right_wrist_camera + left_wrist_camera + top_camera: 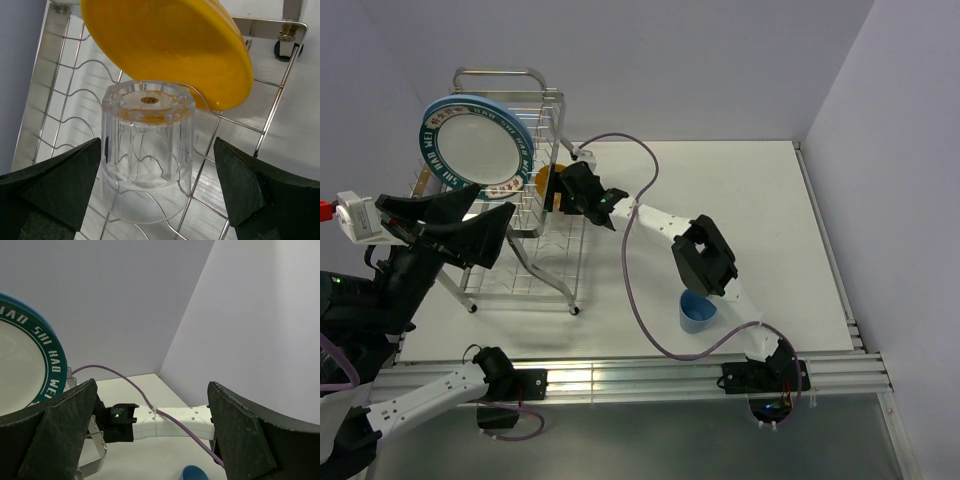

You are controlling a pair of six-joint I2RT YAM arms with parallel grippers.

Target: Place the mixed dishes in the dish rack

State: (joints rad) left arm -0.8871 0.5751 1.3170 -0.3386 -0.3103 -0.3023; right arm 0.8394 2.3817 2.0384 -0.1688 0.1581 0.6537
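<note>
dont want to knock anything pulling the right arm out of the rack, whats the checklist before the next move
1. Right hand open around the clear glass: ok.
2. Glass upside down on the dish rack wires: ok.
3. Gap between glass and hand: clear on one side, cannot tell on the other.
4. Orange-yellow bowl leaning just behind the glass, touching it or not: cannot tell.
5. Left hand open and empty: ok.
6. Small blue cup on the table, not loaded: not ok.
</note>
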